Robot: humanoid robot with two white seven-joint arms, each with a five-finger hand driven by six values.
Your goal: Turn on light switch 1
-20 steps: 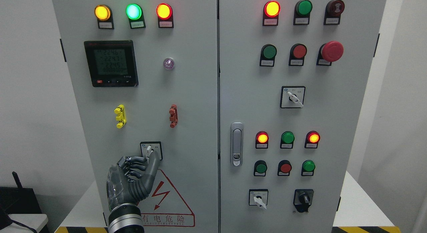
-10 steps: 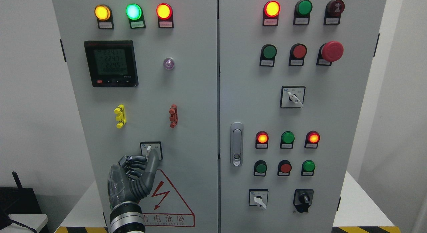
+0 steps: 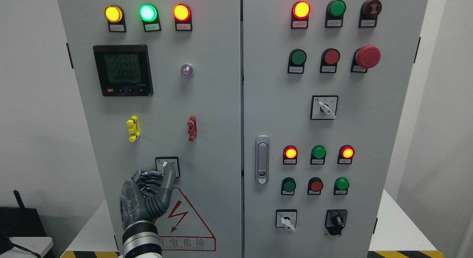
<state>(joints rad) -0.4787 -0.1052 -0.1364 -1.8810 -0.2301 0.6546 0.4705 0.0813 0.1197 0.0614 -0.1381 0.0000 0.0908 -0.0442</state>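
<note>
Left door, lower section: the left robot hand (image 3: 149, 191) enters from the bottom edge and is raised against the cabinet (image 3: 207, 102). Most of its digits are curled into the palm, grasping nothing; one extended finger (image 3: 169, 178) reaches up to the rotary selector switch (image 3: 167, 166), which sits in a small square plate just above the red warning triangle (image 3: 184, 221). The fingertip lies at the right of the white lever, touching or all but touching it; firm contact cannot be confirmed from this view. The lever reads near upright, tilted slightly left.

Judged step in hand: turning this selector, taken to be light switch 1, to its on position. Which way is on cannot be read from the plate's small print. Recommended practice: keep the fingertip pressed against the side of the lever, near its outer end where leverage is best, and sweep in an arc about the knob's centre, not straight across, so the tip does not slide off. Stop at the detent; do not press into the door.

Above, the yellow fitting (image 3: 132, 128) and red fitting (image 3: 191, 128) stand well apart from the working zone.

Centre: the door latch (image 3: 262, 160) is untouched.

Right door: the other selectors and lamps are not involved. The right robot hand is out of view.
</note>
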